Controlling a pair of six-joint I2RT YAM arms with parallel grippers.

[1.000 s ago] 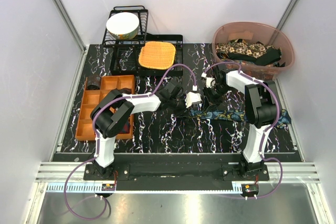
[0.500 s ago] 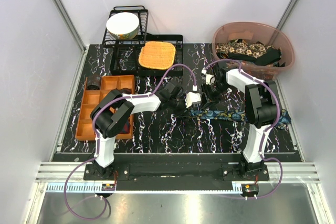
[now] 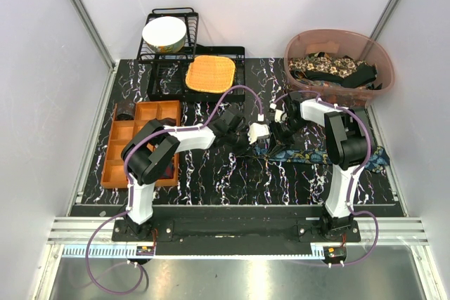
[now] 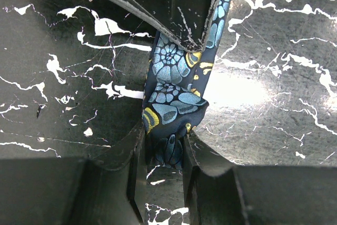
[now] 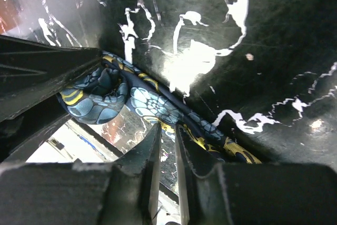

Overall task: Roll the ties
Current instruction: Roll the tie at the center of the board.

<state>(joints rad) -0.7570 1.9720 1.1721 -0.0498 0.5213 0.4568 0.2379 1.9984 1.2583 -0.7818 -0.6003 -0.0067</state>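
Observation:
A dark blue tie with teal-yellow print (image 3: 323,156) lies flat across the marbled table, running right from the two grippers. My left gripper (image 3: 259,138) is shut on its folded, partly rolled left end; the left wrist view shows the fabric (image 4: 174,93) pinched between the fingertips of the left gripper (image 4: 164,151). My right gripper (image 3: 279,135) is just right of it, low on the tie. In the right wrist view the right gripper (image 5: 167,135) has its jaws almost together, tips at the tie's (image 5: 152,101) edge, with some fabric seen in the gap. The rolled end (image 5: 97,96) sits beside the left gripper's finger.
A pink tub (image 3: 383,68) at the back right holds more ties, beige floral and black. An orange woven mat (image 3: 209,74) lies on a black rack, with a white bowl (image 3: 164,33) in a dish rack behind it. An orange compartment tray (image 3: 123,138) stands at the left.
My right gripper has moved nearer and slightly left, down onto the tie next to the left gripper. The left gripper has stayed in place, holding the tie's end.

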